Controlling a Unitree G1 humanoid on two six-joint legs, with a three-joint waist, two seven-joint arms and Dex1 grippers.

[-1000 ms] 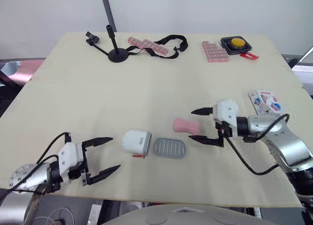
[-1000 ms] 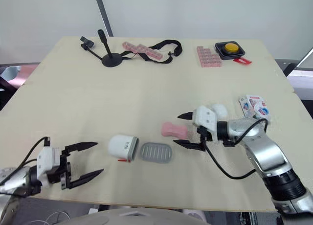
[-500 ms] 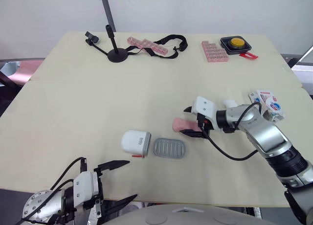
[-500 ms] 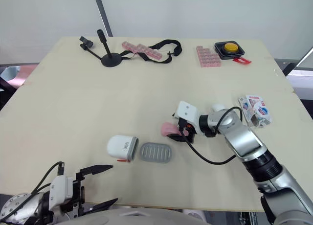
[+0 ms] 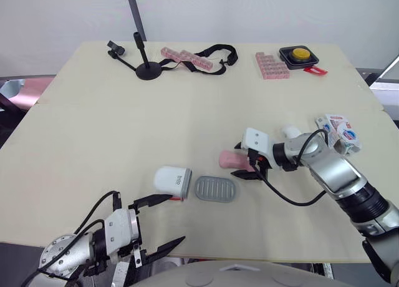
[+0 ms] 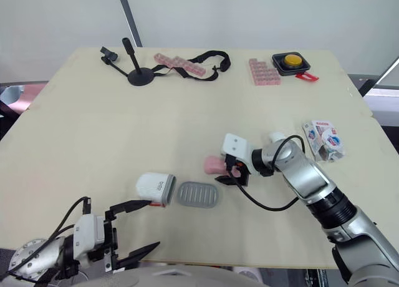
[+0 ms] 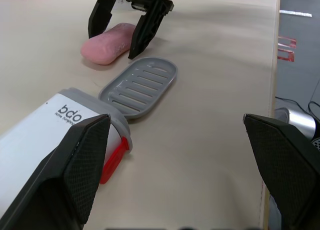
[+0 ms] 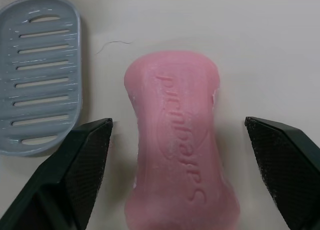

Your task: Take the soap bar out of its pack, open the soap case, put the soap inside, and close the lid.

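The pink soap bar (image 5: 232, 159) lies unwrapped on the table, embossed side up (image 8: 180, 140). My right gripper (image 5: 244, 160) is open and straddles it, one finger on each side, without pinching it. Just left of the soap lies the grey slotted tray (image 5: 216, 189) of the soap case. The white case cover (image 5: 173, 181) with a red tab lies on its side next to the tray. My left gripper (image 5: 173, 219) is open at the table's front edge, just in front of the white cover (image 7: 55, 135). The empty soap pack (image 5: 340, 130) lies at the right edge.
At the back stand a black mini stand (image 5: 144, 65), pink pill boxes (image 5: 187, 58) with a black strap (image 5: 218, 53), another pink box (image 5: 272, 65) and a yellow button (image 5: 302, 54). The table's front edge runs close under the left gripper.
The right gripper moved left and now straddles the soap. The left gripper moved back to the front edge, then right toward the white cover.
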